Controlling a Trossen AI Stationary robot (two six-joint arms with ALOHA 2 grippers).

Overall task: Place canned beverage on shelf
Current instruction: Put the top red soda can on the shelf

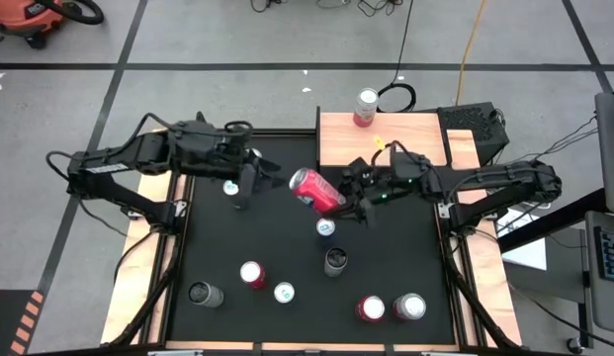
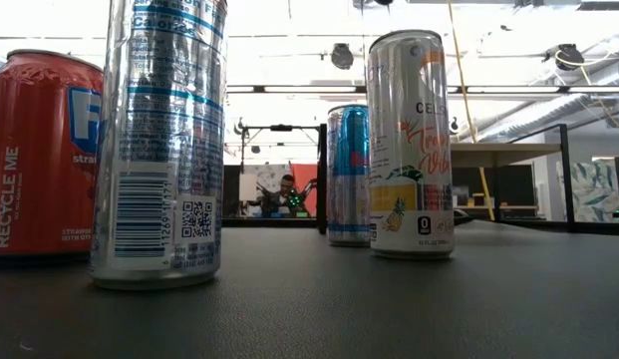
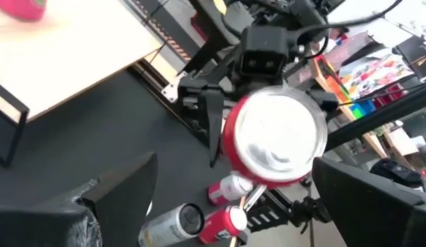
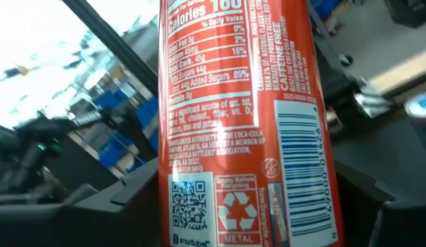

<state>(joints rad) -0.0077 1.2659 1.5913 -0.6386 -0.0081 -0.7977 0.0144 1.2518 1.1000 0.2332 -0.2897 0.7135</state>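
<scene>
Gripping a red can (image 1: 316, 189) crosswise above the black mat (image 1: 287, 247), the right gripper (image 1: 354, 194) hangs near the middle of the table, just off the front corner of the shelf (image 1: 341, 138). Its fingers are closed around the can's body, and the can lies tilted, clear of the mat, with its silver end turned toward the left arm (the left wrist view looks straight onto that round end (image 3: 278, 137)). In the right wrist view the can's label (image 4: 243, 116) fills the picture, with the nutrition panel, a square code and a barcode all readable.

The left gripper (image 1: 243, 188) hovers over the mat just beside the held can, its fingers spread wide and holding nothing. A small white-topped can (image 1: 230, 188) stands close under it.

The shelf, a light-wood board at the far side of the table, already carries one can with a red body and a silver top (image 1: 366, 107) near its far edge.

Other cans stand upright on the mat: a white-topped one (image 1: 325, 228) just below the held can, a dark one (image 1: 335, 261) near it, a red one (image 1: 252, 274), another white-topped one (image 1: 284, 293), a dark one (image 1: 204, 294) toward the left, and a red and silver pair (image 1: 391, 309) at the near right.
</scene>
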